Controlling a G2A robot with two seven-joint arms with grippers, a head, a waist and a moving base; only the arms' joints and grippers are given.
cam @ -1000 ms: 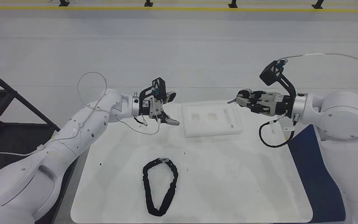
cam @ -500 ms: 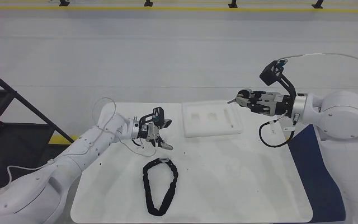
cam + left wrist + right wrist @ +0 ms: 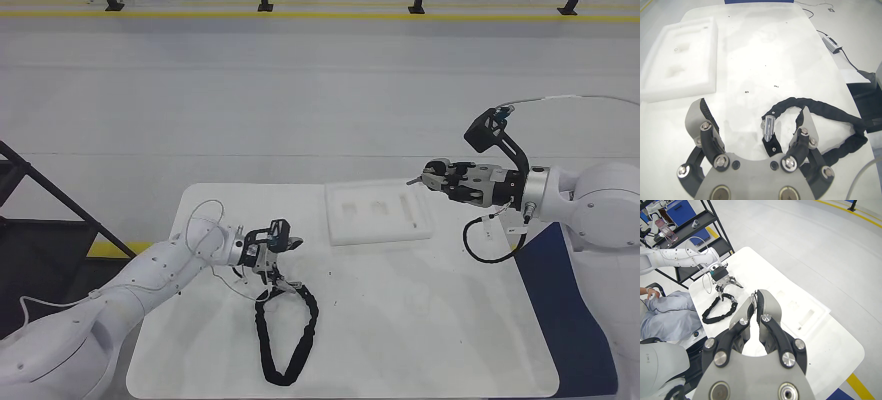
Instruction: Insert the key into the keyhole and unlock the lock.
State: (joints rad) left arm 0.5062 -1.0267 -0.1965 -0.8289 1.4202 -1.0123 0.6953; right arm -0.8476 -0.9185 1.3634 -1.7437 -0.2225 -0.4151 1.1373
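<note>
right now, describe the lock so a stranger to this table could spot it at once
On the white table, look on the robot's side of the foam tray, at the open left pincer. The lock is a flat fabric-sleeved loop, black where all else is white, with a chrome cylinder at its ends.

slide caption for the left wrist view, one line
Left hand open at the silver cylinder of the chain lock on the white table, foam tray beyond.
</note>
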